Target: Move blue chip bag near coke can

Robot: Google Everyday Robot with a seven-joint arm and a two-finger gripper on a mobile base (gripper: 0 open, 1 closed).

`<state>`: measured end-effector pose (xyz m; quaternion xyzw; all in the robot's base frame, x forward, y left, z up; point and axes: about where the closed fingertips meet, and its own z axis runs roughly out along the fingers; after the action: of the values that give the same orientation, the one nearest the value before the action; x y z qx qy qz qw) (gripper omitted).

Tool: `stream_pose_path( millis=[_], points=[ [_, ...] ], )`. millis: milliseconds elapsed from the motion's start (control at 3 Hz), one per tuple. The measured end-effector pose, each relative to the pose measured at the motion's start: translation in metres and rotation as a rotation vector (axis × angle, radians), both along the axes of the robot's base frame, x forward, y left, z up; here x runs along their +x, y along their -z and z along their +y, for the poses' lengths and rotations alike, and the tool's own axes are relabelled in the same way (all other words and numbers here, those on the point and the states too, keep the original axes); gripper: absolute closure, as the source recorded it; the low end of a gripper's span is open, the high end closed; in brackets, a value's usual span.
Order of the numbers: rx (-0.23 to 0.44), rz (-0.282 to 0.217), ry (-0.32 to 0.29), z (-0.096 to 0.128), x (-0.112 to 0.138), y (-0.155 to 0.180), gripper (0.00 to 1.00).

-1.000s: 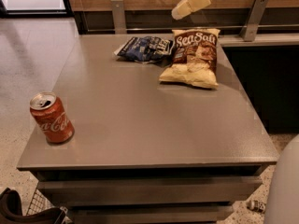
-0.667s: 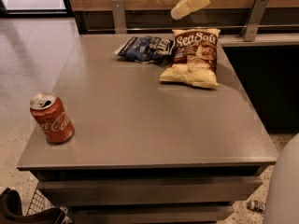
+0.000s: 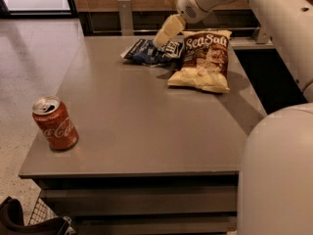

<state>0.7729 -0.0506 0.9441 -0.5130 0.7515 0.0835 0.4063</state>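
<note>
At the bottom left a dark object (image 3: 11, 220) and a bit of wire mesh (image 3: 43, 213) are being cut off by the frame edge, and what they are is hard to say. The coke can (image 3: 55, 124) is standing upright near the front left corner of the grey table (image 3: 146, 131), its opened top facing the camera. The blue chip bag (image 3: 145, 53) is lying crumpled at the far side of the table, well apart from the can, and its right end is being hidden by the gripper (image 3: 161, 40) and by the tan Sea Salt bag (image 3: 203, 60) just beside it.

The gripper is pointing down and left, with its tip at the bag's top right part. Whether it is touching or gripping the foil cannot be told.

A second ago it was hanging higher and further right, above the tan bag's far edge. It has come down towards the blue bag, and the arm (image 3: 274, 13) and the pale robot body (image 3: 279, 175) are now filling the right side. The can and both bags are lying where they lay.
</note>
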Motion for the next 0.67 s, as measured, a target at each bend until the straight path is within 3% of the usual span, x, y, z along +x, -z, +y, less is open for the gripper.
stream_pose_path(
  millis=[333, 667],
  points=[
    [-0.039, 0.039, -0.030, 0.028, 0.005, 0.031, 0.00],
    [-0.033, 0.087, -0.054, 0.049, 0.016, 0.059, 0.00]
  ],
)
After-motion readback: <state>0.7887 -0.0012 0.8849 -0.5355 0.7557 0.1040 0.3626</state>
